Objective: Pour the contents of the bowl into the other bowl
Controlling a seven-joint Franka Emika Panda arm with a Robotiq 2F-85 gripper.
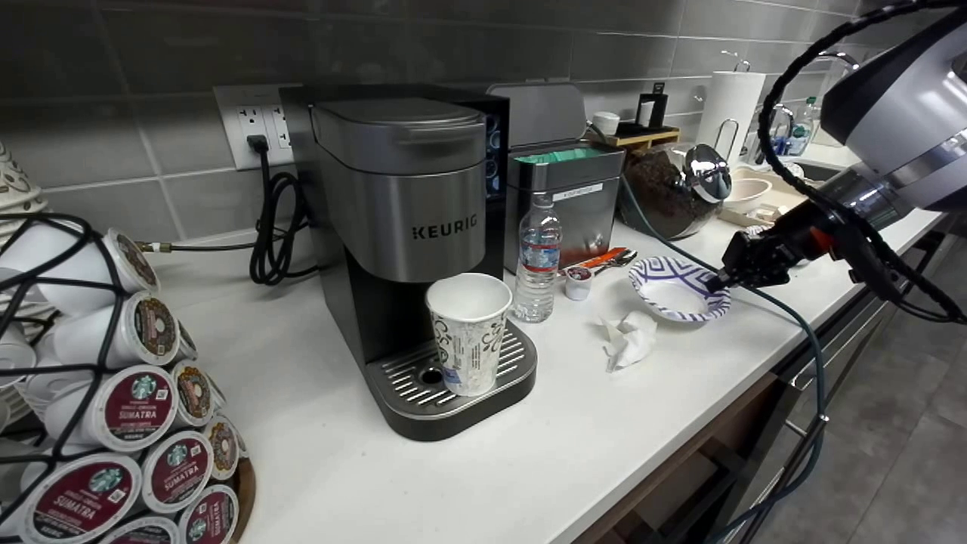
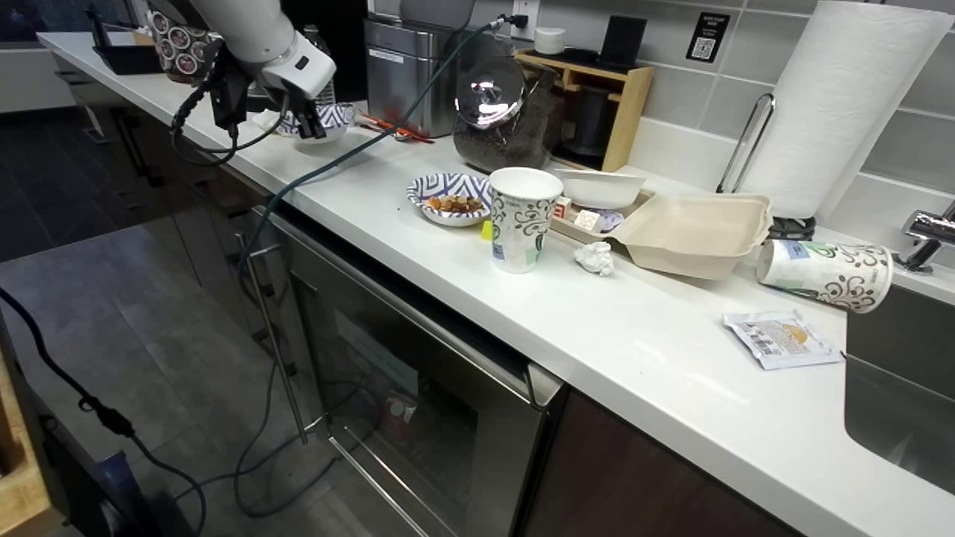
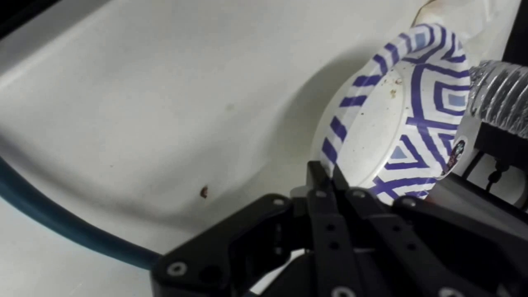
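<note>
— What worries you on that smooth white desk?
— The arm. Should it swing low, it may snag the teal cord, and one tug could jerk its load loose.
— And the paper cup?
— Tall, tapering, light, I'd say. In an exterior view it stands just beside the filled bowl, near four o'clock, so a careless brush might tip it in.
— The claw looks clenched.
— Yes, on the rim of the held bowl, between seven and eight o'clock in the wrist view. Only one edge is pinched; thin paper could fold there, and the held bowl might twist out. Whether its base rests on the desk, I can't tell.
— Where does it lie from the filled one?
— Around ten o'clock in an exterior view, beyond the cord.
— Handsome thing: round, flared, purple diamonds, striped lip.
— Its mate matches, with a lumpy amber-brown mix inside.
— So the pour seems done?
— I'd guess so. The held one shows only a few gritty crumbs, and a hard shake would likely scatter those.
</note>
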